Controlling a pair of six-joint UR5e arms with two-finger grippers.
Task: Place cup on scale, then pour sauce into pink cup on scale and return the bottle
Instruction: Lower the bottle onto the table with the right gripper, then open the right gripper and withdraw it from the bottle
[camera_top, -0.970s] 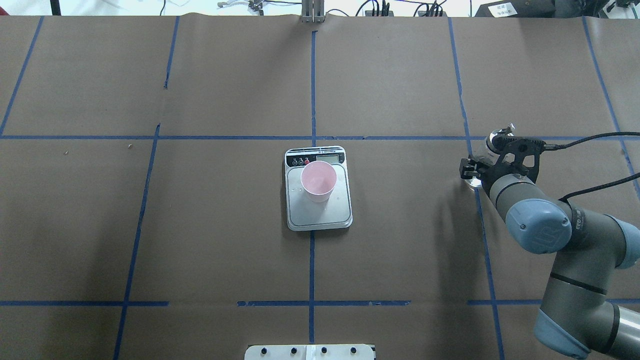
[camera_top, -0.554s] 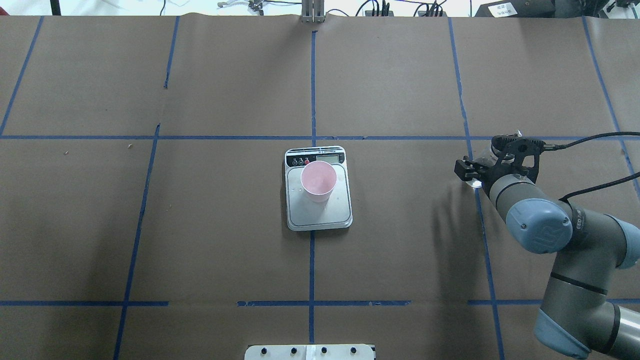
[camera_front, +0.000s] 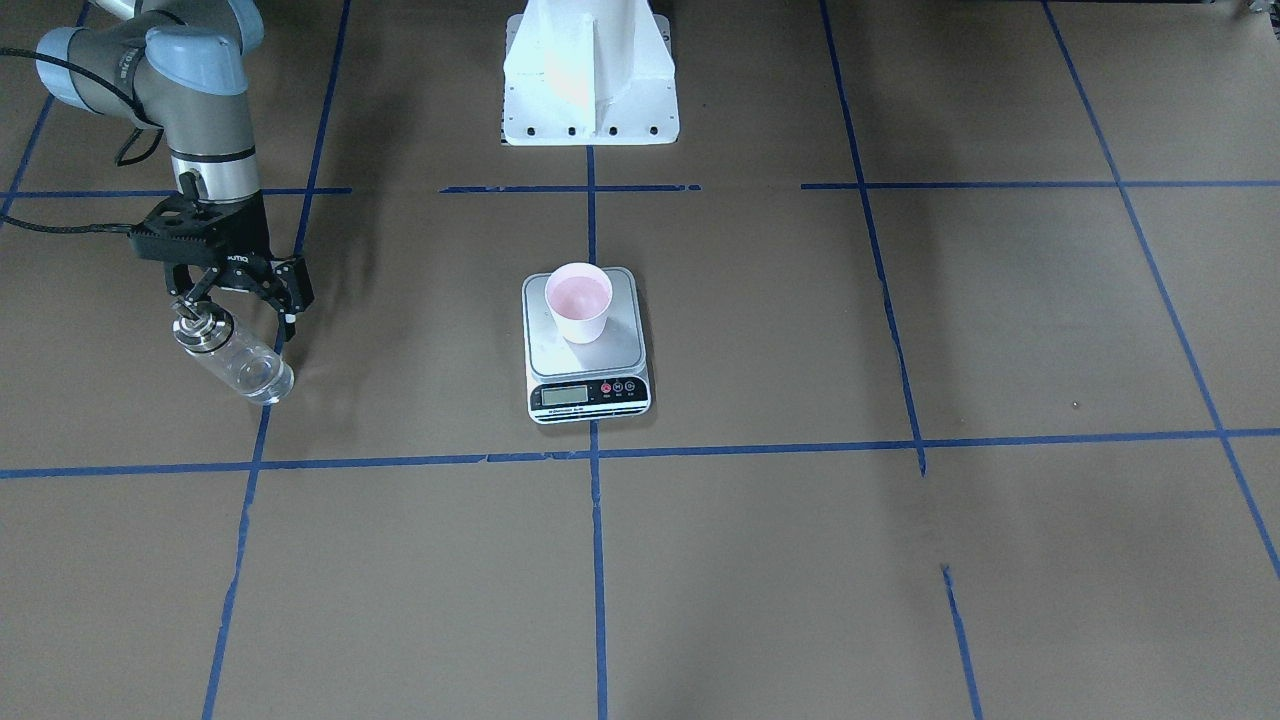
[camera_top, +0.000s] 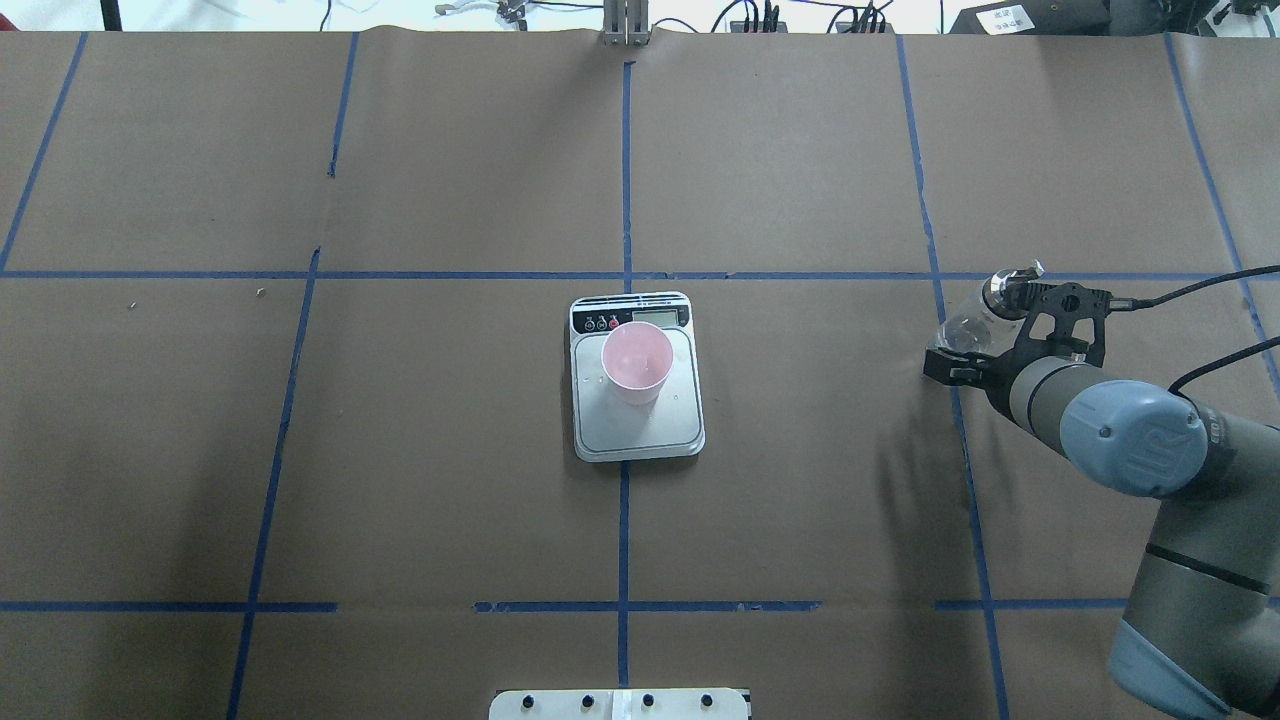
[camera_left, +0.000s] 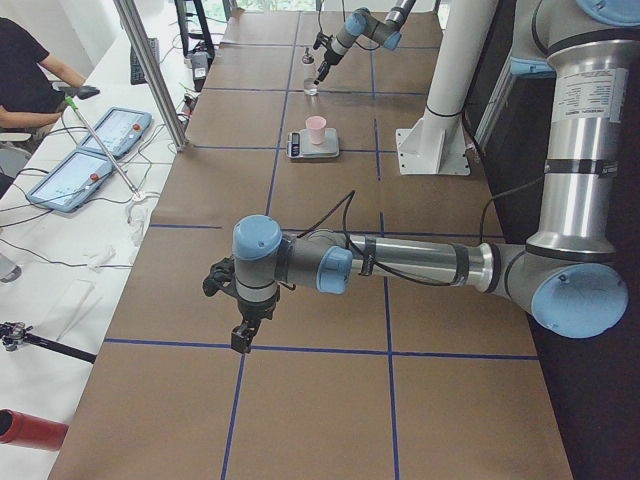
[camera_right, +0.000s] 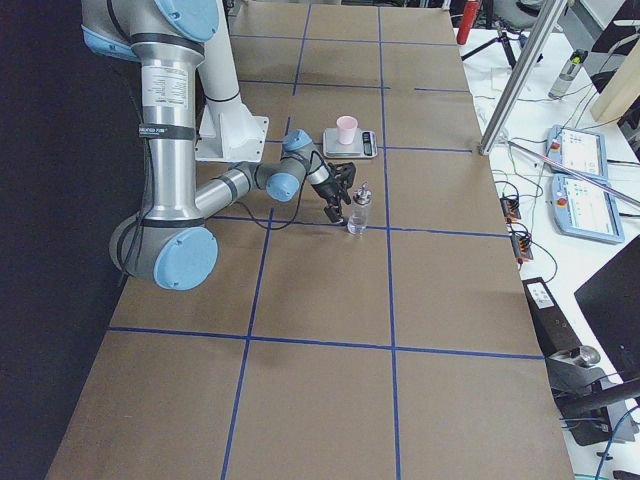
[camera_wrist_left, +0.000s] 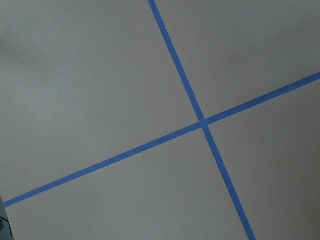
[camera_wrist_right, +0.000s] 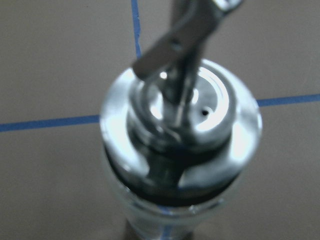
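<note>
One pink cup (camera_top: 636, 360) on scale (camera_top: 640, 430), UR logo (camera_top: 1138, 462) on right arm (camera_top: 1040, 395)

Probably a robotics lab — grid-taped table (camera_top: 450, 450), teach pendants (camera_right: 577, 150).

Only the bottle (camera_front: 240, 365) stands just beside the right tool (camera_front: 238, 300); bare desk (camera_front: 420, 330) stretches between it and the scale (camera_front: 622, 340) carrying the cup (camera_front: 578, 303).

Quick headcount from my end: one cup (camera_top: 637, 362), one scale (camera_top: 641, 432) and one bottle (camera_front: 242, 364) on the table (camera_top: 400, 470). Grippers, I've got two: my right gripper (camera_front: 240, 312) and my left gripper (camera_left: 242, 334). Off to the side there are two blue-edged tablets (camera_right: 577, 150) and one person (camera_left: 24, 84).
</note>
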